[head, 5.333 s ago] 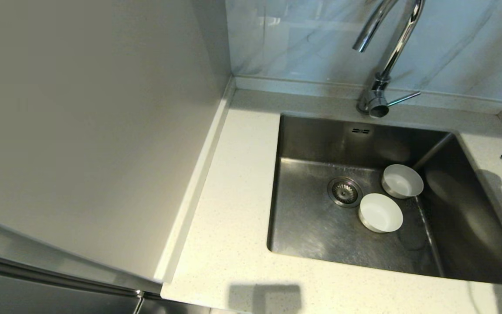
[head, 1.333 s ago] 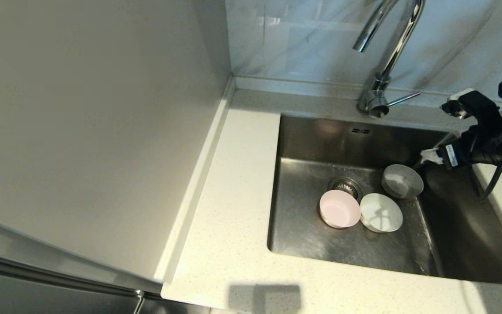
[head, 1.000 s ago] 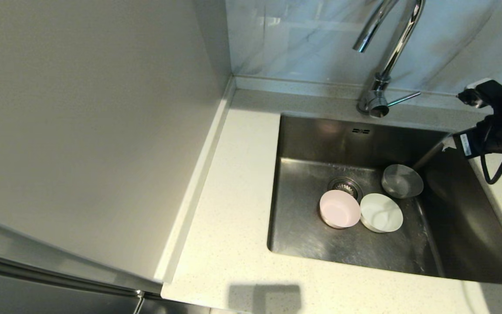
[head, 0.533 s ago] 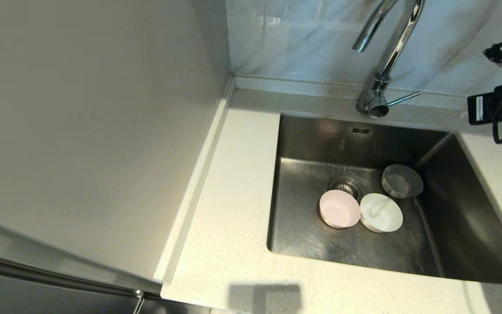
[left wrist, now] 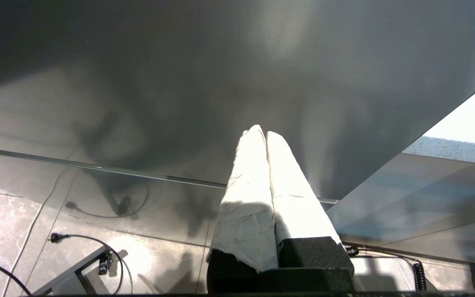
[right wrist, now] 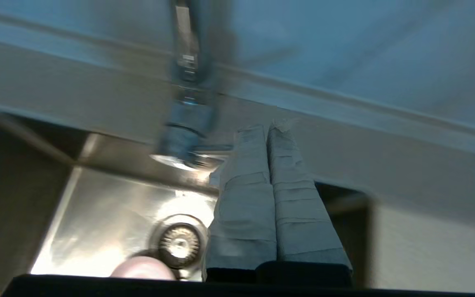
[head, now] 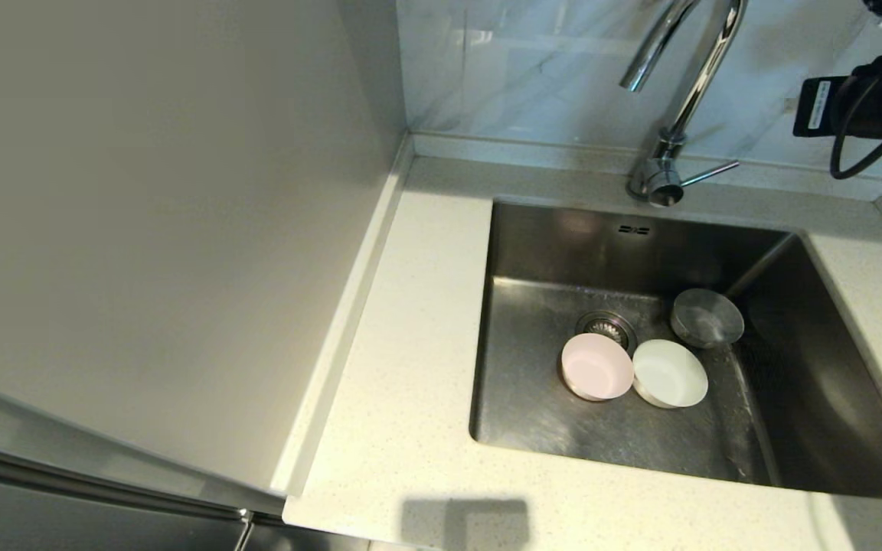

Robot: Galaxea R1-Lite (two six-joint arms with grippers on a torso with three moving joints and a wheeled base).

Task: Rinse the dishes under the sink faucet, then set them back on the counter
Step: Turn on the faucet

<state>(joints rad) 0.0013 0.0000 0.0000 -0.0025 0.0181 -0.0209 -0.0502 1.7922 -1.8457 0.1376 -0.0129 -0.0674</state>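
Observation:
Three small bowls sit on the floor of the sink [head: 556,252]: a pale pink bowl [head: 596,366] beside the drain, a white bowl [head: 669,373] touching it, and a pale grey bowl [head: 707,317] near the back right corner. The chrome faucet [head: 678,99] rises behind the basin, its thin lever [head: 709,173] pointing right. My right arm [head: 862,107] hangs high at the back right. In the right wrist view, the right gripper [right wrist: 267,127] is shut and empty, close to the faucet base [right wrist: 188,123], above the pink bowl [right wrist: 142,268]. My left gripper [left wrist: 261,132] is shut, parked low, out of the head view.
The speckled counter [head: 410,383] runs left of and in front of the sink, with a raised rim along the beige wall panel [head: 142,229]. The strainer drain [head: 605,330] lies just behind the pink bowl. A marbled backsplash [head: 548,69] stands behind the faucet.
The pink bowl has joined the other two in the sink. Over the last second my right arm rose from the sink's right rim to high by the back wall.

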